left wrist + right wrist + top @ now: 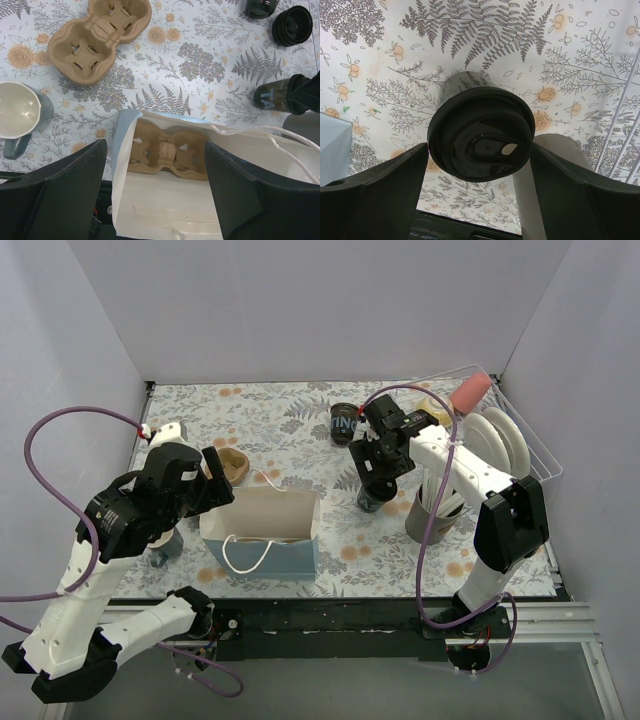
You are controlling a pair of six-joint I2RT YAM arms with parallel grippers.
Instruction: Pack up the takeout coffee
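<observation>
One takeout coffee cup point(480, 132), black with a round black lid, stands on the floral table just beyond my right gripper's point(480, 146) fingertips. That gripper is open and its fingers flank the lid. From above, this cup point(368, 502) sits under the right gripper point(378, 475). A second cup point(343, 423) stands upright farther back, white lettering showing. Two more cups point(292, 25) point(260, 7) appear in the left wrist view. My left gripper point(156, 144) hangs open over the open blue-grey paper bag point(262, 530), which has a cardboard cup carrier point(170, 152) at its bottom.
A second cardboard carrier point(97, 37) lies behind the bag. A grey mug point(17, 112) stands to the bag's left. A tall grey holder point(430, 518) stands right of the cup under my right gripper. A wire dish rack point(520, 440) with plates fills the right side.
</observation>
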